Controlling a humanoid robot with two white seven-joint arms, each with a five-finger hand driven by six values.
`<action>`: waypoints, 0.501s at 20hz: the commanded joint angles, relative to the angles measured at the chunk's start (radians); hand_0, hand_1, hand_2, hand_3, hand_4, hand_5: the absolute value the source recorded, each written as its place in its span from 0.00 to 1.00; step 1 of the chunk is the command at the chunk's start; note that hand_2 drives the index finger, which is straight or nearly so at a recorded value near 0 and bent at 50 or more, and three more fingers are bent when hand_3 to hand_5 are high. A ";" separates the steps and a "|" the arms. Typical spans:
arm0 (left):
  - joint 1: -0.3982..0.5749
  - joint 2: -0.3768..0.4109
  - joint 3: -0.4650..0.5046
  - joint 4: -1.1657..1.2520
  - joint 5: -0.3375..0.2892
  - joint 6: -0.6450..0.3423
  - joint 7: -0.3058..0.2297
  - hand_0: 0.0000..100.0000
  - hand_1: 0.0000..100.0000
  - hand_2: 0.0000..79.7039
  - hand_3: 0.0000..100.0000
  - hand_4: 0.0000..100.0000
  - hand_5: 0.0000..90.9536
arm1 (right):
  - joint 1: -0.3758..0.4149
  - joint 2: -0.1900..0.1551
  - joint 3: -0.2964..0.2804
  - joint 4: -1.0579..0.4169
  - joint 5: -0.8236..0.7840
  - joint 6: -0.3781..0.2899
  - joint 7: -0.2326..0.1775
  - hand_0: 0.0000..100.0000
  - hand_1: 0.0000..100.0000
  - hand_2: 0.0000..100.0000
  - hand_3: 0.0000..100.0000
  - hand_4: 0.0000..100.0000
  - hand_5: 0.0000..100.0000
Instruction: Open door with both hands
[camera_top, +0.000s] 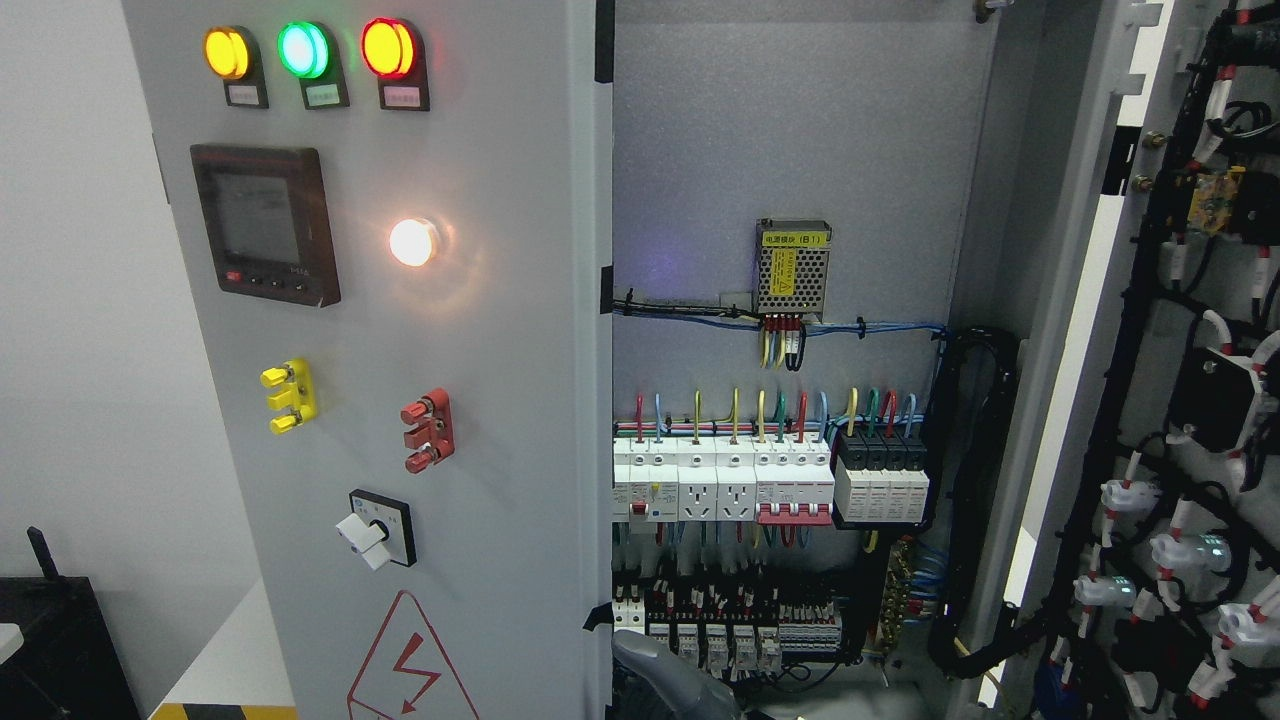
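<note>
The grey cabinet's left door (500, 400) carries three coloured lamps, a small screen, a lit white lamp and a rotary switch; its right edge stands at about the picture's middle. The right door (1180, 420) is swung wide open at the far right, its inner face covered in black wiring and white connectors. Between them the cabinet interior (800, 150) lies exposed, with a row of breakers (730, 480) and a small power supply (792, 265). A grey rounded robot part (665, 680) pokes up at the bottom edge near the middle, just right of the left door's edge; which arm it belongs to is unclear.
A white wall (80, 350) lies left of the cabinet. A black box (60, 650) sits at the lower left, with a yellow-black striped floor edge (220, 711) beside it. A thick black cable bundle (975, 500) runs down the interior's right side.
</note>
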 joint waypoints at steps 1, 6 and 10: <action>-0.001 0.000 0.000 0.000 -0.001 -0.002 0.000 0.00 0.00 0.00 0.00 0.00 0.00 | -0.001 0.003 0.060 -0.024 -0.020 0.001 0.013 0.39 0.00 0.00 0.00 0.00 0.00; -0.001 0.000 0.000 0.000 0.000 0.000 0.000 0.00 0.00 0.00 0.00 0.00 0.00 | -0.003 0.003 0.092 -0.032 -0.020 0.001 0.045 0.39 0.00 0.00 0.00 0.00 0.00; -0.001 0.000 0.000 0.000 0.000 0.000 0.000 0.00 0.00 0.00 0.00 0.00 0.00 | -0.006 0.005 0.113 -0.050 -0.021 0.001 0.060 0.39 0.00 0.00 0.00 0.00 0.00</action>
